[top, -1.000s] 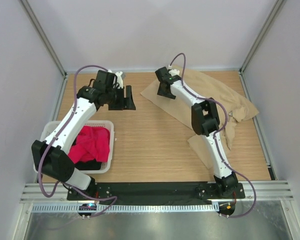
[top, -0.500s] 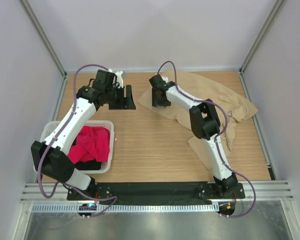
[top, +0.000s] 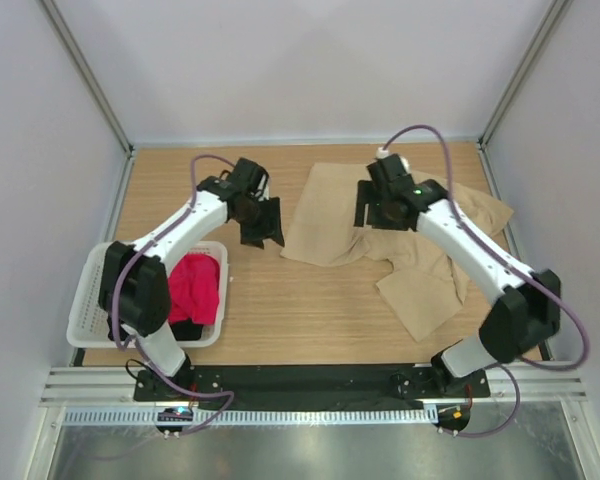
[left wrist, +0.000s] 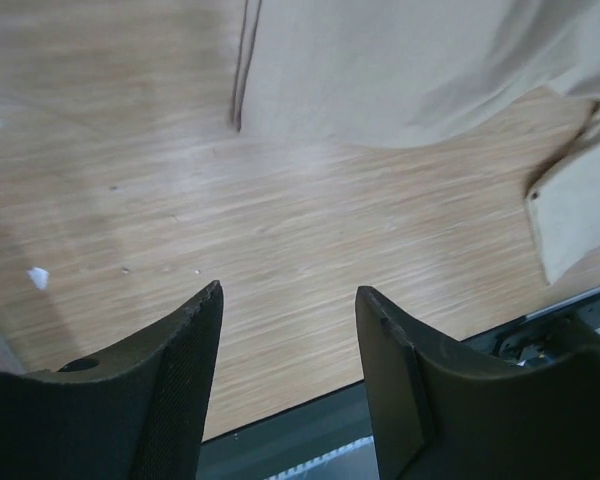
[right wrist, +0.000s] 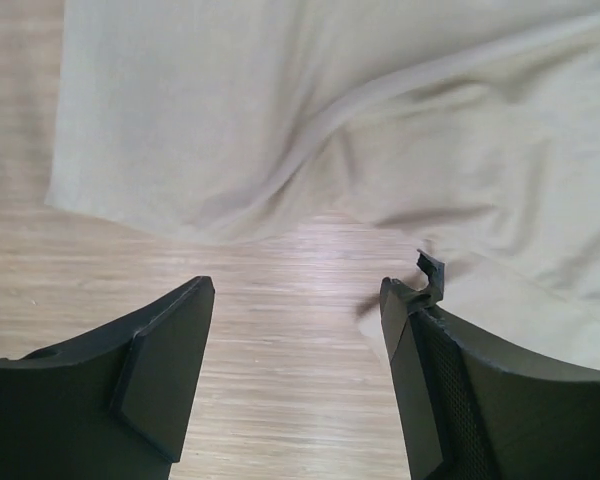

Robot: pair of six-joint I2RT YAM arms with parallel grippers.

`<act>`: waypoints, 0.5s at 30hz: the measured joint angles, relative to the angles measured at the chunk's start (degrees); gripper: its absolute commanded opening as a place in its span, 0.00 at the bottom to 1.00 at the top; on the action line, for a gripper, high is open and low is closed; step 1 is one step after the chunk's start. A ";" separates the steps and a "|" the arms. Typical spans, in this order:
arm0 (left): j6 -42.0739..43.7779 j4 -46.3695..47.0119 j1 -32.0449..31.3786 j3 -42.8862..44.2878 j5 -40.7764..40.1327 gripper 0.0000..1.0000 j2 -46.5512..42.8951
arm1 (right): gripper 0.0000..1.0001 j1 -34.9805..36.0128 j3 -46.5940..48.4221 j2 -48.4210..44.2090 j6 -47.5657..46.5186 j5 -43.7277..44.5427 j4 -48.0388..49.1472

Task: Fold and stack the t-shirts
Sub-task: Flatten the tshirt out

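The tan t-shirt (top: 330, 215) is spread toward two o'clock on the surface (top: 180, 180); the left claw (left wrist: 288, 295) and right claw (right wrist: 300, 290) are held open, empty.

The large t-shirt (top: 325, 215) lies over the desk's (top: 280, 300) right half, toward its far right corner; the basket (top: 87, 300) sits at the left edge, two t-shirts (top: 195, 285) inside.

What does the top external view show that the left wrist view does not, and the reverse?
Only the top view: the red-pink t-shirt and the black t-shirt in the white basket. Only the left wrist view: the stitched hem of the tan t-shirt and a white speck. Both: the tan t-shirt, the wooden table, the left gripper, open, empty.
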 measured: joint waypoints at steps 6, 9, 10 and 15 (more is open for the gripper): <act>-3.61 -0.24 -4.15 -2.54 -3.93 0.47 9.35 | 0.66 -5.51 -9.86 -17.07 4.37 0.81 -3.43; -4.74 -0.20 -3.85 -2.38 -7.06 0.45 12.00 | 0.63 -7.02 -17.46 -23.28 6.88 0.63 -6.38; -5.03 -0.11 -3.67 -2.08 -7.93 0.45 12.70 | 0.63 -7.45 -18.47 -24.09 7.37 0.61 -6.97; -6.23 1.33 -3.37 1.99 -9.68 0.44 16.68 | 0.62 -8.44 -21.33 -27.56 10.45 0.37 -10.32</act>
